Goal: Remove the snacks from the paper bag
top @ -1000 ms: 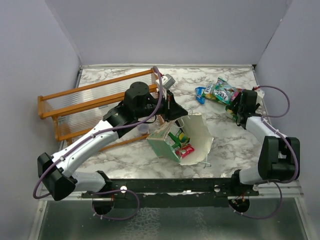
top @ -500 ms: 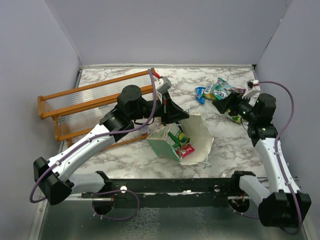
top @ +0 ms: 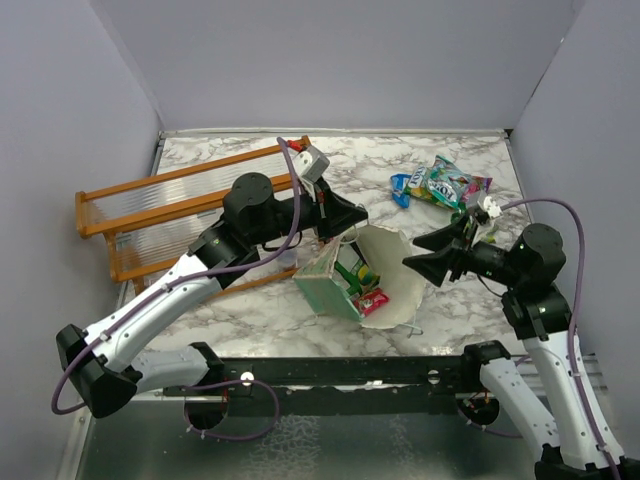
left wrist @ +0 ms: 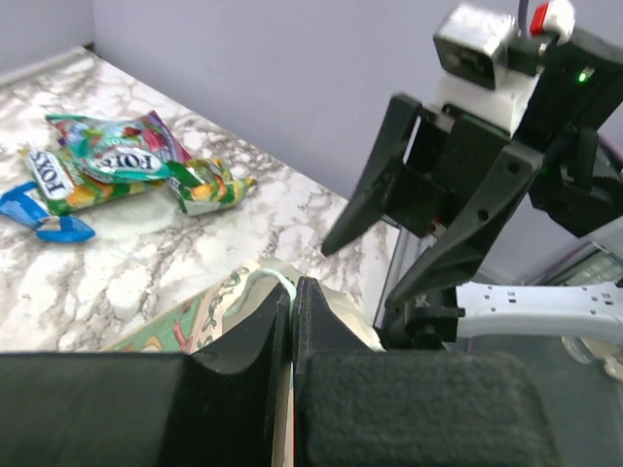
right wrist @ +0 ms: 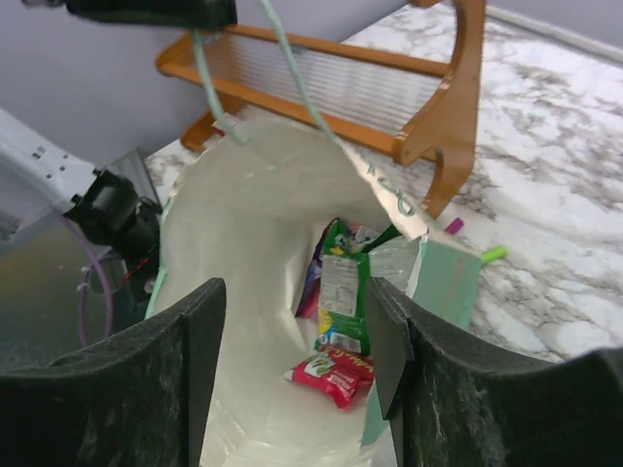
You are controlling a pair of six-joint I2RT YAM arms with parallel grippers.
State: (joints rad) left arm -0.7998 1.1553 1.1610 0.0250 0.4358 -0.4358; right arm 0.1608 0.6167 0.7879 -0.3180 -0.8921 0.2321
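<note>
One paper bag (top: 325,285) on its side mid-table, one green packet (right wrist: 341,292) and one red-pink packet (right wrist: 331,375) visible inside, at least three loose packets (top: 440,182) heaped far right; left gripper (left wrist: 292,292) clenched on its string handle (left wrist: 261,279), right gripper (top: 418,256) spread empty at its mouth.

Paper bag (top: 398,268) lies on its side near the centre of the table (top: 460,300), mouth facing right. Inside, low toward the near end, a few packets (top: 368,300) lie bunched together. Loose packets (top: 445,183) sit in a cluster on the table behind and to the right of the bag, well apart from it. Wooden rack (top: 165,215) stands left of the bag, reaching toward the rear. Left gripper (top: 358,212) hangs above the bag's far rim, with the string handle (left wrist: 263,279) running up into it. Right gripper (top: 410,253) is just right of the mouth, outside it, facing in.
</note>
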